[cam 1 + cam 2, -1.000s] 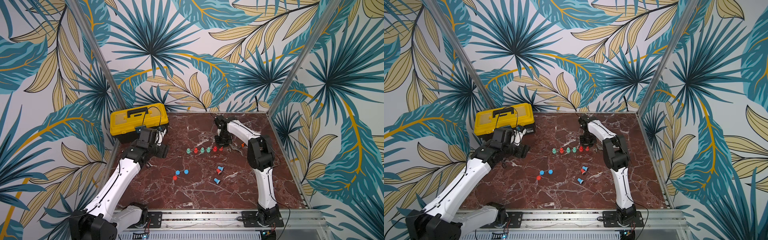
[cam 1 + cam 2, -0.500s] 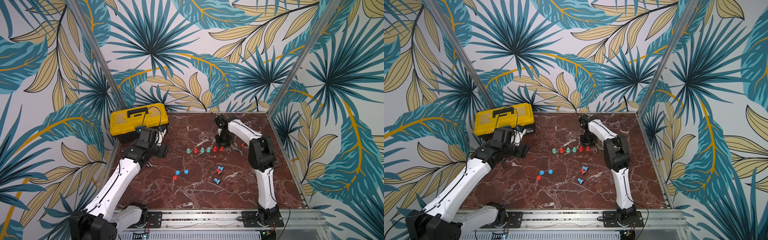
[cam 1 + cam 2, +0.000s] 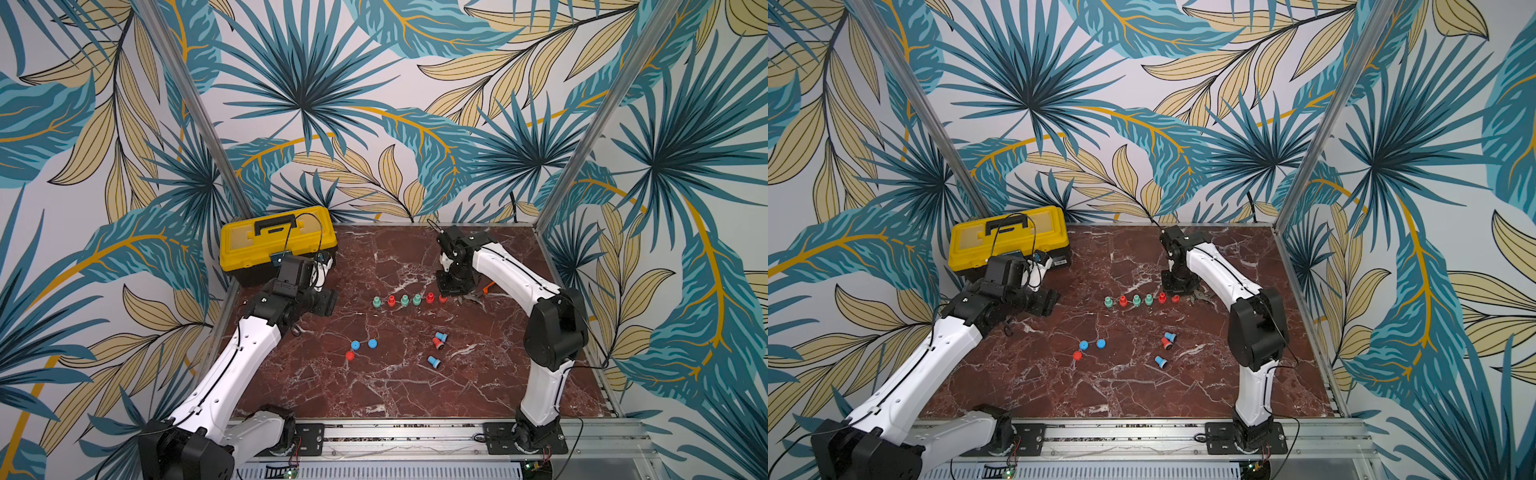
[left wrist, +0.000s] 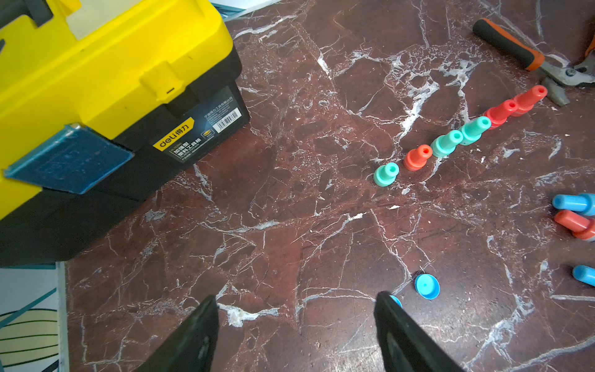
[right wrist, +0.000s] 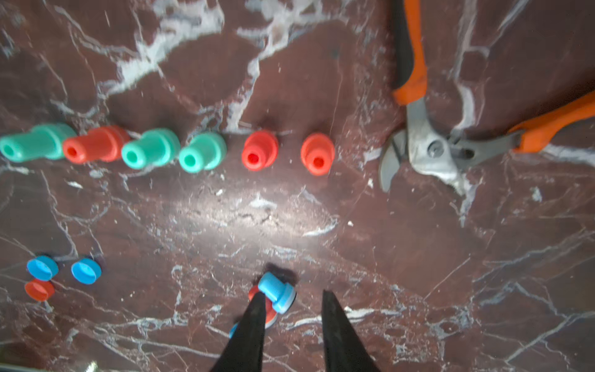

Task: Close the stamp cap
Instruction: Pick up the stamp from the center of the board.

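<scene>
Several green and red stamps stand in a row mid-table. Two blue stamps and a red stamp lie on their sides nearer the front. Their loose caps, two blue and one red, lie to the left. My right gripper hangs above the table by the row's right end, where a red stamp stands. Its jaws stand a little apart with nothing between them. My left gripper is wide open and empty near the toolbox, with a blue cap just beyond one finger.
A yellow and black toolbox stands at the back left, close behind my left arm. Orange-handled pliers lie open just right of the stamp row. Metal frame posts edge the marble table.
My right gripper's jaws have parted slightly from shut. My right gripper has risen and shifted a little sideways, my left arm has not moved, and the stamps and caps lie where they were.
</scene>
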`<action>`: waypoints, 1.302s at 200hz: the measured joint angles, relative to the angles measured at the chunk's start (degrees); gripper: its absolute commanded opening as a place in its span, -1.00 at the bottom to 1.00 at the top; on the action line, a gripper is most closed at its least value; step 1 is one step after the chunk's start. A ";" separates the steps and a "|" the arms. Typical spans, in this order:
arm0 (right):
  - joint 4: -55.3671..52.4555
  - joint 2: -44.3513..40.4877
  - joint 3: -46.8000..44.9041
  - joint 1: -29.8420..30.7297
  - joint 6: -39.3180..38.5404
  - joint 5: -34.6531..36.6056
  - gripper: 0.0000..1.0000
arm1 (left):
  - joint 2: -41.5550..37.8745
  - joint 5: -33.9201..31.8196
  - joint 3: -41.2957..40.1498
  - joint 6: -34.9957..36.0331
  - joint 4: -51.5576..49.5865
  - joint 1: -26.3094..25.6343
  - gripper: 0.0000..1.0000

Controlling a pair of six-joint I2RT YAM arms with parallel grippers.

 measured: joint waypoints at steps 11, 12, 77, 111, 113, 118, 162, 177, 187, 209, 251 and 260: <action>0.13 -1.33 -2.64 1.62 0.02 -0.17 -0.36 | 0.00 0.00 0.00 0.00 -0.02 0.00 0.56; 0.13 -1.49 -2.95 1.90 0.04 -0.20 -0.36 | 0.00 0.00 0.00 0.00 -0.02 0.00 0.56; -0.76 -4.31 -11.87 13.31 0.17 -0.35 -0.34 | 0.00 0.22 0.00 0.00 -0.02 0.00 0.56; -2.23 -2.84 -12.00 17.22 0.13 0.24 -0.30 | 0.00 0.24 0.00 0.00 0.00 0.00 0.56; -2.27 -2.62 -12.00 17.42 0.13 0.26 -0.30 | 0.00 0.24 0.00 0.00 -0.02 0.00 0.56; -2.38 -2.03 -12.00 17.79 0.13 0.28 -0.29 | 0.00 0.22 0.00 0.00 -0.02 0.00 0.56; -3.52 3.72 -11.93 20.33 -0.04 0.70 -0.26 | 0.00 0.24 0.00 0.00 0.00 0.00 0.56; -3.61 4.87 -11.91 20.70 -0.04 0.72 -0.26 | 0.00 0.24 0.00 0.00 -0.02 0.00 0.56; -3.72 5.51 -11.87 20.83 -0.04 0.76 -0.26 | 0.00 0.24 0.00 0.00 0.00 0.00 0.56; -3.76 6.58 -11.67 21.00 -0.04 1.01 -0.26 | 0.00 0.24 0.00 0.00 -0.02 0.00 0.56; -3.76 8.35 -11.58 21.20 -0.02 1.31 -0.28 | 0.00 0.24 0.00 0.00 -0.02 0.00 0.56; -3.76 8.57 -11.58 21.24 -0.02 1.40 -0.28 | 0.00 0.24 0.00 0.00 -0.02 0.00 0.56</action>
